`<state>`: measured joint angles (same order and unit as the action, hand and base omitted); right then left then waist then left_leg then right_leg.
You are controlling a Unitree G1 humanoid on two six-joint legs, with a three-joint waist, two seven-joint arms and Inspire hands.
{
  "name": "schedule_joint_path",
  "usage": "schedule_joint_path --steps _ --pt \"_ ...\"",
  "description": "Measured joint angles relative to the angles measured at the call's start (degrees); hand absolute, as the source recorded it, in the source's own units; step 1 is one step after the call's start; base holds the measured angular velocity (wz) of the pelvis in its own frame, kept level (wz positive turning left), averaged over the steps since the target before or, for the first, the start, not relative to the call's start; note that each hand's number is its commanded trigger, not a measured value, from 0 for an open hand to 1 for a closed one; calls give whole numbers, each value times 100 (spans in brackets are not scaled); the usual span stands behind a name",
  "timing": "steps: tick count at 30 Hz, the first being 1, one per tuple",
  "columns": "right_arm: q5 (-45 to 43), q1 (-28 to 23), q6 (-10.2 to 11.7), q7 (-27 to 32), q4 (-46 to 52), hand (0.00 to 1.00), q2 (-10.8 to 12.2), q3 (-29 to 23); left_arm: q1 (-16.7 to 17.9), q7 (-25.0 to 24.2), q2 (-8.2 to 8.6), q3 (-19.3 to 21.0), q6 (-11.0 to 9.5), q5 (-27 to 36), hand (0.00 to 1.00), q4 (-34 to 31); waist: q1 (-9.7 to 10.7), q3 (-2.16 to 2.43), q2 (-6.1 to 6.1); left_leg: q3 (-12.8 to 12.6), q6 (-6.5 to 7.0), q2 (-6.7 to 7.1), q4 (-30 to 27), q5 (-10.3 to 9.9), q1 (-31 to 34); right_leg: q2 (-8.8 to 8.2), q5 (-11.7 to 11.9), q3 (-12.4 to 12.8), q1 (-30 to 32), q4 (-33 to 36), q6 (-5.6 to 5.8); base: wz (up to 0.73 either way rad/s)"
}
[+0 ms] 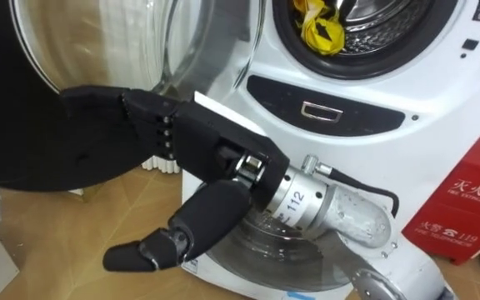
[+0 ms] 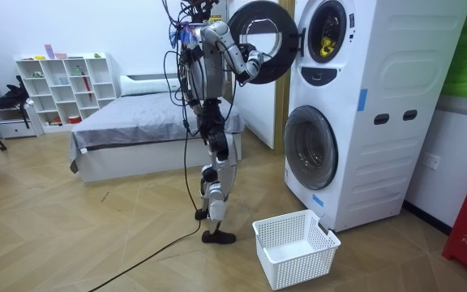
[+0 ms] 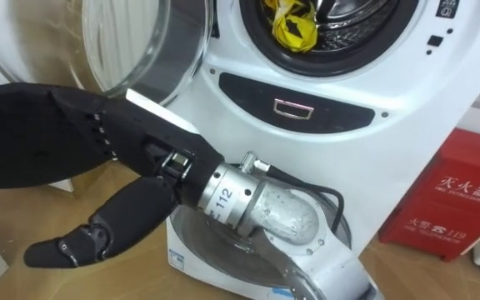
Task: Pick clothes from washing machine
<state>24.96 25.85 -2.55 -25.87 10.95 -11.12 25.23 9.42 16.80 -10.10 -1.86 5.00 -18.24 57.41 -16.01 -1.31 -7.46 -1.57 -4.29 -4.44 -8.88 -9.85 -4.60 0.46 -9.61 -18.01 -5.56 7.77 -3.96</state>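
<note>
A yellow cloth (image 1: pixel 322 32) lies in the drum of the upper washing machine (image 1: pixel 352 137), at the top of the eye views. The round door (image 1: pixel 107 42) stands swung open to the left, with clear glass and a dark rim. My right hand (image 1: pixel 198 137) comes in from the lower right and lies below the drum opening. It is open, its fingers (image 1: pixel 107 104) stretched straight left against the door's dark rim and its thumb hanging down. It holds nothing. In the room view I stand upright before the stacked machines, one arm raised to the door (image 2: pixel 262 40).
A white laundry basket (image 2: pixel 294 247) stands on the wooden floor in front of the lower machine (image 2: pixel 310 146). A red box (image 1: pixel 465 204) sits right of the machines. A bed (image 2: pixel 136 130) and white shelves (image 2: pixel 59 85) are behind me.
</note>
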Motion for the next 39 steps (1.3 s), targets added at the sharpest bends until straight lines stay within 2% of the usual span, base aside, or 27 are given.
schedule_joint_path --steps 5,7,10,12,15,16,20,25,29,32,35,39 --pt "4 -43 0 4 2 0 -38 0 19 0 7 17 -4 -3 0 9 7 -10 64 1 2 15 -27 -2 -12 -15 4 -9 -38 -7 12 0" --pt "1 -175 0 21 98 0 -64 -9 21 5 18 59 -7 -6 0 14 27 -17 158 11 38 15 -49 -24 -3 -12 6 -21 -38 1 17 5" --pt "-2 -373 -1 16 157 0 -55 -30 44 23 21 64 -14 -2 0 145 198 26 280 9 54 20 -52 -33 -17 -28 12 -69 -57 3 29 6" --pt "-2 -517 -1 15 231 0 -66 -47 48 24 20 107 -13 -6 0 204 282 48 314 7 54 20 -56 -33 -21 -29 14 -68 -62 5 31 0" --pt "69 -970 4 8 433 0 -77 -205 57 30 19 189 -14 4 0 205 328 48 331 -3 54 19 -62 -33 -107 -29 13 -57 -109 -1 31 -3" --pt "153 -1197 3 14 470 0 -101 -241 61 30 19 184 -13 1 0 199 339 67 329 -14 55 23 -59 -35 -112 -32 2 -33 -102 -6 44 -4" --pt "14 -1863 -4 -9 462 0 -205 -244 16 31 21 164 -19 1 0 214 396 75 342 -76 55 22 -47 -35 -102 -31 -5 49 -100 26 48 -8" --pt "-413 -2123 -3 -163 -515 0 -240 -125 -2 86 33 48 -15 3 0 220 470 85 340 -314 56 11 -31 -35 -110 -36 6 212 1 90 51 -18" --pt "-780 -2282 -20 -28 -1703 0 -157 170 -26 273 32 -153 -25 11 0 131 466 118 290 -315 56 21 -30 -35 -100 -43 14 213 45 84 59 -2" --pt "-1240 -2376 -19 43 -2459 0 -49 265 -52 293 47 -168 -28 7 0 126 482 118 294 -304 56 20 -28 -35 -90 -44 13 210 49 82 59 0" --pt "-1578 -2460 -76 90 -2740 0 -22 264 -69 298 50 -189 -28 13 0 113 530 103 317 -297 56 23 -31 -35 -39 -46 13 206 59 64 60 1" --pt "-1645 -2485 -119 190 -3044 0 -30 264 -44 295 44 -281 -19 13 0 114 651 107 337 -299 56 24 -34 -35 -21 -46 13 202 66 56 59 1"
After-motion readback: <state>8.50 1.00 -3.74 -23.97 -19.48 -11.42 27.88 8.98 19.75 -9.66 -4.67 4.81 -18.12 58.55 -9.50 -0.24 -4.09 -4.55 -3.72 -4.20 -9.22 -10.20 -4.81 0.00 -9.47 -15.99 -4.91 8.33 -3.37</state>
